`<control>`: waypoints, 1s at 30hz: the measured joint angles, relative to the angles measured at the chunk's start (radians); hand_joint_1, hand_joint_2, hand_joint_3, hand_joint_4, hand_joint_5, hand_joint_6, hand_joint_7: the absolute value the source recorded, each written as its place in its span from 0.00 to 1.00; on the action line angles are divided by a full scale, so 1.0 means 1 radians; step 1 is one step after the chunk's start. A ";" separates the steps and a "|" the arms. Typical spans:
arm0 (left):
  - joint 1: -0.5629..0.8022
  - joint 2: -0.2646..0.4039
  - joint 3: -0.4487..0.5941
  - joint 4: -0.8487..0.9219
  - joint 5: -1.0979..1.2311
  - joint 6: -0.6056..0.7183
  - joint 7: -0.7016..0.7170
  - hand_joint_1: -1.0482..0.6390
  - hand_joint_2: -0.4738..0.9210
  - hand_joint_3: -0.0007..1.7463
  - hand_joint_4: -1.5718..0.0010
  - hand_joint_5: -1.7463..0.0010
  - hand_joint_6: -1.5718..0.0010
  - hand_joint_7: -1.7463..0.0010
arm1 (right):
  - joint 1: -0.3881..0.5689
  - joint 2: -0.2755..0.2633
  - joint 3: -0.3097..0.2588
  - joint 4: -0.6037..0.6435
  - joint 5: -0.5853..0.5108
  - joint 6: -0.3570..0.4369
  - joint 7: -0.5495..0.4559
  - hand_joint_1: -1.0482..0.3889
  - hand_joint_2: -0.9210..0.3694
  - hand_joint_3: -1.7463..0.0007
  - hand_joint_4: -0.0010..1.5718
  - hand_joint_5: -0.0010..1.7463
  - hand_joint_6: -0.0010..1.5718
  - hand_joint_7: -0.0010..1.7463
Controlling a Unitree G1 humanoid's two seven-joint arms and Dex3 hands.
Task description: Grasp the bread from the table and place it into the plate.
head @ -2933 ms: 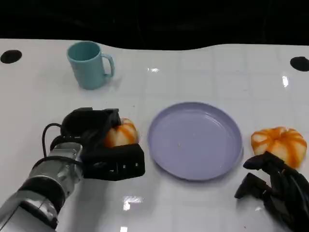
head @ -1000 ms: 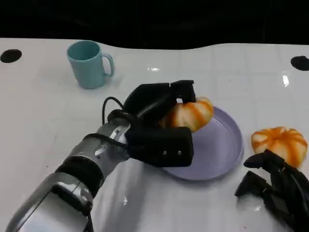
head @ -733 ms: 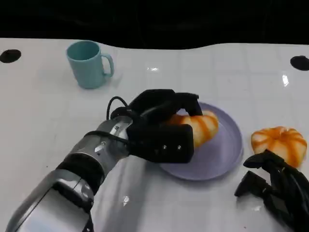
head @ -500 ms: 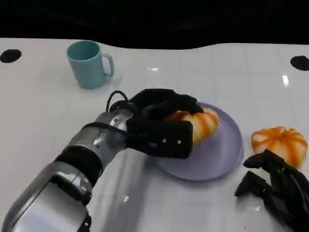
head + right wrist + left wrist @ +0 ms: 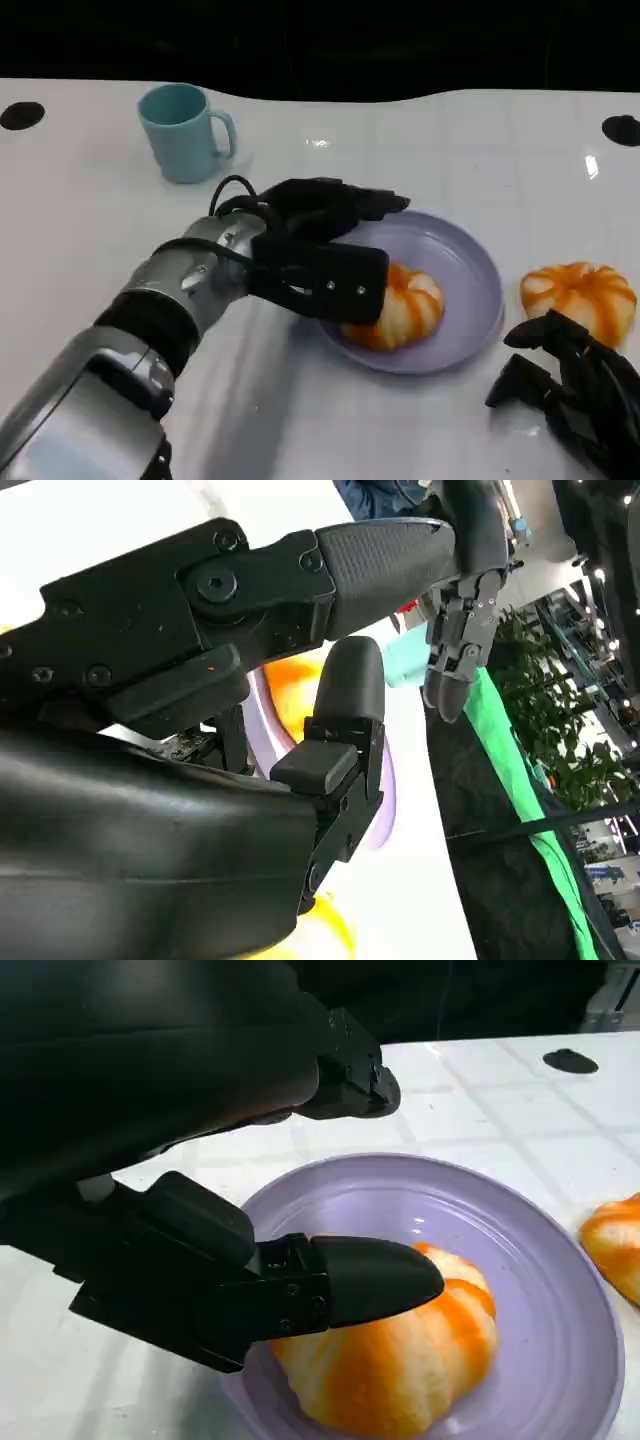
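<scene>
Bread flat in plate, long axis L-R; left hand open above, empty

White table: cup, plate, two buns.

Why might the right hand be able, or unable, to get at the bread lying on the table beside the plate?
Probably able. That bread lies right beside the right hand, with nothing between them, and this hand holds nothing. The left hand is over the plate, off to the side.
</scene>
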 measured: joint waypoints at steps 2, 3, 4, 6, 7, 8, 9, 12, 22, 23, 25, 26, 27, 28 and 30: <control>0.001 0.008 0.006 -0.012 -0.009 -0.003 -0.002 0.04 1.00 0.43 0.98 0.92 0.88 0.99 | 0.002 0.000 0.001 -0.004 0.000 0.001 -0.005 0.35 0.00 0.86 0.42 0.86 0.39 0.68; 0.002 0.012 0.014 -0.020 -0.014 -0.010 -0.006 0.04 1.00 0.43 0.97 0.92 0.88 0.99 | 0.002 0.000 0.001 -0.004 -0.001 0.001 -0.006 0.35 0.00 0.86 0.42 0.86 0.39 0.68; 0.005 0.016 0.025 -0.028 -0.029 -0.022 -0.010 0.05 1.00 0.43 0.97 0.91 0.88 0.99 | 0.002 0.000 0.001 -0.004 -0.001 0.001 -0.006 0.35 0.00 0.86 0.42 0.87 0.39 0.68; 0.014 0.026 0.043 -0.047 -0.052 -0.041 -0.011 0.07 1.00 0.41 0.95 0.90 0.87 0.99 | 0.002 0.000 0.001 -0.004 0.000 0.001 -0.005 0.35 0.00 0.86 0.43 0.87 0.39 0.68; 0.025 0.033 0.057 -0.059 -0.068 -0.055 -0.016 0.08 1.00 0.40 0.95 0.90 0.87 0.99 | 0.002 0.001 0.002 -0.004 0.000 0.001 -0.004 0.35 0.00 0.86 0.43 0.87 0.39 0.68; 0.044 0.040 0.077 -0.073 -0.096 -0.072 -0.022 0.08 1.00 0.40 0.94 0.90 0.88 0.99 | 0.001 0.001 0.002 -0.003 0.000 0.000 -0.003 0.35 0.00 0.86 0.43 0.87 0.39 0.68; 0.066 0.046 0.094 -0.089 -0.123 -0.089 -0.027 0.10 1.00 0.38 0.93 0.89 0.87 0.99 | 0.001 0.001 0.001 -0.003 0.000 0.000 -0.003 0.35 0.00 0.86 0.43 0.86 0.40 0.68; 0.139 0.056 0.147 -0.122 -0.198 -0.138 -0.034 0.12 1.00 0.35 0.89 0.87 0.85 0.98 | 0.001 0.000 0.000 -0.003 0.000 -0.001 -0.005 0.34 0.00 0.87 0.43 0.87 0.39 0.68; 0.360 -0.010 0.329 -0.258 -0.495 -0.228 -0.091 0.18 1.00 0.29 0.67 0.72 0.68 0.93 | -0.002 -0.001 0.002 0.006 -0.003 -0.007 -0.002 0.34 0.00 0.86 0.42 0.87 0.39 0.69; 0.401 -0.032 0.355 -0.305 -0.549 -0.230 -0.094 0.19 1.00 0.29 0.66 0.64 0.65 0.93 | -0.002 -0.001 0.001 0.007 -0.002 -0.008 0.001 0.34 0.00 0.87 0.43 0.86 0.39 0.68; 0.495 -0.068 0.392 -0.407 -0.662 -0.205 -0.136 0.23 1.00 0.27 0.62 0.50 0.59 0.91 | -0.004 0.000 0.000 0.007 0.000 -0.006 0.001 0.34 0.00 0.88 0.43 0.86 0.40 0.68; 0.541 -0.081 0.407 -0.460 -0.725 -0.178 -0.168 0.25 1.00 0.27 0.60 0.46 0.56 0.90 | -0.004 0.000 0.000 0.006 0.001 -0.004 0.000 0.34 0.00 0.88 0.43 0.86 0.40 0.68; 0.588 -0.090 0.424 -0.512 -0.793 -0.139 -0.204 0.26 1.00 0.26 0.59 0.43 0.54 0.89 | -0.004 0.000 -0.001 0.006 0.001 -0.001 -0.001 0.34 0.00 0.88 0.43 0.86 0.40 0.68; 0.621 -0.094 0.438 -0.550 -0.839 -0.105 -0.228 0.27 1.00 0.26 0.57 0.40 0.51 0.88 | -0.004 0.000 -0.001 0.005 0.001 0.001 -0.002 0.34 0.00 0.87 0.43 0.87 0.39 0.68; 0.675 -0.096 0.463 -0.634 -0.925 -0.008 -0.267 0.27 1.00 0.24 0.55 0.33 0.48 0.85 | -0.002 -0.001 0.000 0.002 0.001 0.007 -0.006 0.34 0.00 0.87 0.42 0.87 0.39 0.69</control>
